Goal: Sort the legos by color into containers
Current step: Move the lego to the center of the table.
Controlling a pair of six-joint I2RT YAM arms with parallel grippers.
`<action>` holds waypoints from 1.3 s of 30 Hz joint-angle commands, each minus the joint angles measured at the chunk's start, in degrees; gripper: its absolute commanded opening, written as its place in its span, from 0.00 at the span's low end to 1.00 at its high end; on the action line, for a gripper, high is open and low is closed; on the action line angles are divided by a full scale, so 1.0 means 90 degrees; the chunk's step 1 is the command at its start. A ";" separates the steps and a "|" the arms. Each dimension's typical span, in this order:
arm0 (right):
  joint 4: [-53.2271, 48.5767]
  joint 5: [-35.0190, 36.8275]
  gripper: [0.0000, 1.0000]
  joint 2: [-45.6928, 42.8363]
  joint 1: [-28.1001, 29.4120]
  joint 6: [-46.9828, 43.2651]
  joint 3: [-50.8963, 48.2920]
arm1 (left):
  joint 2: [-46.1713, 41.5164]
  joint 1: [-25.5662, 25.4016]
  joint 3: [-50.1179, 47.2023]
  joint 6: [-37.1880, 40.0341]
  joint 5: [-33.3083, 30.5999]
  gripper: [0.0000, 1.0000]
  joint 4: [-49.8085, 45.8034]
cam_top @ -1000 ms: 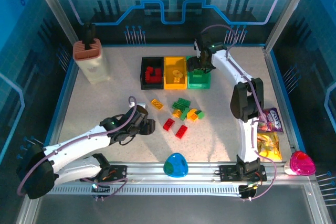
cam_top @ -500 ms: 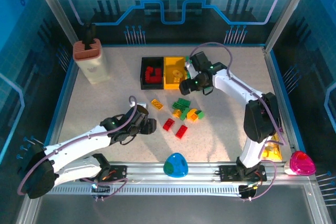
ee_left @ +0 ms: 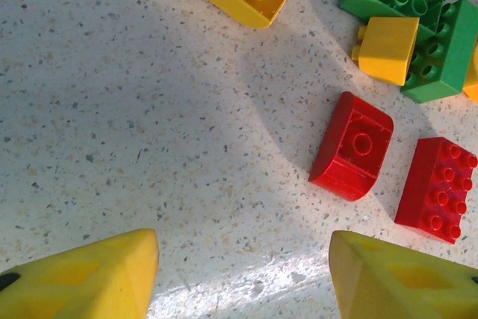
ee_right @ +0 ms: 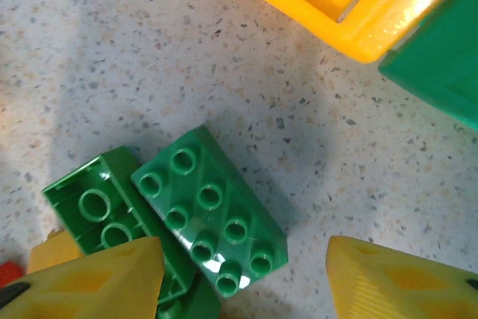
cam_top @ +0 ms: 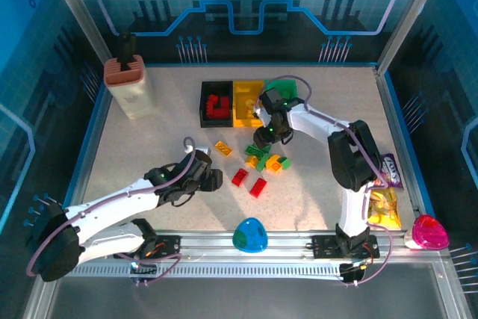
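- The three bins stand in a row at the 12 o'clock side of the table (cam_top: 149, 155).
- The black bin (cam_top: 204, 107) holds red bricks (cam_top: 217, 104).
- The yellow bin (cam_top: 240, 89) touches it on its 3 o'clock side; what lies inside is too washed out to tell.
- The green bin (cam_top: 284, 86) comes next at 3 o'clock, and the right arm (cam_top: 321, 121) covers much of it.
- The loose bricks (cam_top: 259, 163) lie scattered mid-table at 6 o'clock of the bins, with red, yellow and green mixed.
- In the right wrist view a green brick (ee_right: 209, 211) lies flat, studs up. Its long axis runs from 11 o'clock to 5 o'clock.
- An upturned green brick (ee_right: 93, 207) touches it at 9 o'clock, hollow side up.
- The right gripper (ee_right: 243, 283) hangs over the green brick with fingers spread. The brick's 5 o'clock end lies between them, and nothing is pinched.
- The left gripper (ee_left: 243, 278) sits low at 8 o'clock of the scatter, fingers spread over bare table, holding nothing.
- Just past it at 3 o'clock lie a curved red brick (ee_left: 351, 156) and a red block (ee_left: 437, 190), side by side but apart.
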 commanded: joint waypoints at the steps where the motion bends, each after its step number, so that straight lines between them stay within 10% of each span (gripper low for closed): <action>1: -0.0135 0.0124 0.58 0.0250 0.0050 0.0098 0.0223 | -0.0180 0.0009 -0.0103 -0.0160 -0.0078 0.62 -0.0045; 17: 0.0103 0.0396 0.48 -0.0151 -0.0702 0.0630 -0.0632 | -0.0114 0.0017 -0.0167 -0.0156 -0.0085 0.61 0.0135; 39: 0.0457 -0.0277 0.71 -0.0278 -0.0546 0.0313 -0.0827 | -0.0220 0.0016 -0.0143 -0.0135 -0.0192 0.61 0.0062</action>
